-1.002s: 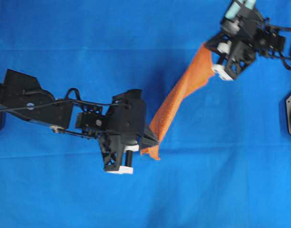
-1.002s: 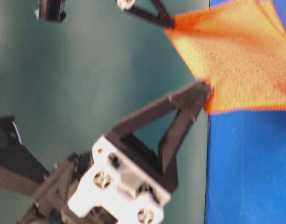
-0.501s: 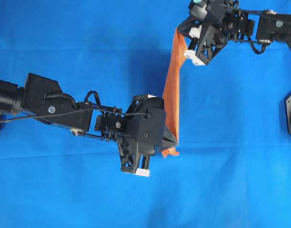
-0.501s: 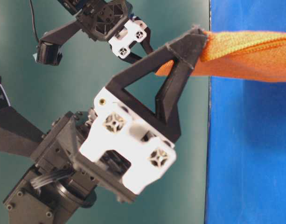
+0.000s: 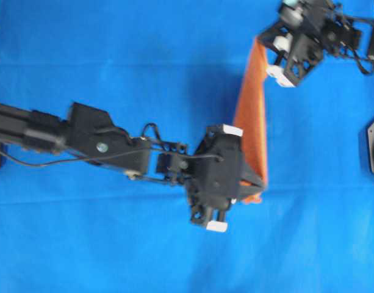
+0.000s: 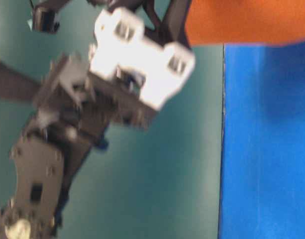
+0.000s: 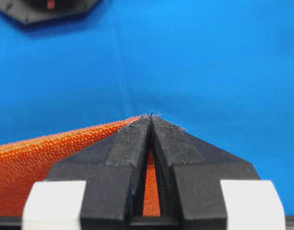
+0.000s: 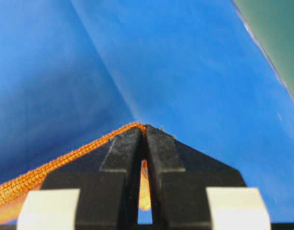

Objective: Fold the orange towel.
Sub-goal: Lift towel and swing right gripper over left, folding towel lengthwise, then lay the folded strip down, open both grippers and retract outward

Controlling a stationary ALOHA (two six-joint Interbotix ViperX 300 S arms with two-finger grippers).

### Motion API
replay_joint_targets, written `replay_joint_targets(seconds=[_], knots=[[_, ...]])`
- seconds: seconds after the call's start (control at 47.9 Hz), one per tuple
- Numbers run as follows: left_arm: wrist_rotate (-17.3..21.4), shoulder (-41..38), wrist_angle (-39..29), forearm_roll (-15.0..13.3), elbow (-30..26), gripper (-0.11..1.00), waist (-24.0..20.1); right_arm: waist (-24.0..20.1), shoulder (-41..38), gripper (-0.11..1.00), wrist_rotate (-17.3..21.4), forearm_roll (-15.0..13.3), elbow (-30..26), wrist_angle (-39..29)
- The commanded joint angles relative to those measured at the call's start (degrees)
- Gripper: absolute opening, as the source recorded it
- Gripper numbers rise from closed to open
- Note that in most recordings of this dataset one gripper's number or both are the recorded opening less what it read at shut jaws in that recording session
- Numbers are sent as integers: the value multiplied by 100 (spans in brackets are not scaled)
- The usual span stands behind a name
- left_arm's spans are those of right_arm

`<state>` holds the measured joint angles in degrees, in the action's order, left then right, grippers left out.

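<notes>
Orange towel (image 5: 251, 116) hangs stretched above blue cloth (image 5: 113, 61) btwn left end effector (image 5: 255, 183) & right end effector (image 5: 263, 52), both clamped on corners; soft, light, limp, so grip hems.

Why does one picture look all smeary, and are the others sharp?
Table-level view: the left arm is streaked with motion blur, and the towel is a soft orange patch. Overhead view: slightly soft, with a dark shadow on the blue cloth. Both wrist views: jaws and towel edge are crisp, the cloth behind goes hazy.
</notes>
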<state>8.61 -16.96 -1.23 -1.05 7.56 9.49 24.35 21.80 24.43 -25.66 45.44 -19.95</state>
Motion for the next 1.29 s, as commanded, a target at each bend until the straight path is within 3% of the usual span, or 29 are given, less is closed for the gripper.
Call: replay_joint_targets(seconds=[0.0, 0.167, 0.313, 0.585, 0.877, 1.274], knots=[[141, -97, 79, -9, -545, 1, 141, 220, 325, 3, 18, -44, 70, -158], [176, -475, 79, -9, -1002, 1, 88, 220, 492, 3, 18, -44, 193, -272], [123, -475, 70, -18, -940, 1, 88, 220, 281, 3, 9, -35, 123, -158], [-255, 9, 185, -44, 211, 1, 193, 97, -1002, 3, 9, -26, -431, 686], [-1143, 492, 343, -53, 1459, 1, 334, -167, -2136, 3, -18, -53, -1274, 976], [-1283, 536, 466, -53, 2004, 1, 325, -229, -2435, 3, -9, -53, -1362, 1063]])
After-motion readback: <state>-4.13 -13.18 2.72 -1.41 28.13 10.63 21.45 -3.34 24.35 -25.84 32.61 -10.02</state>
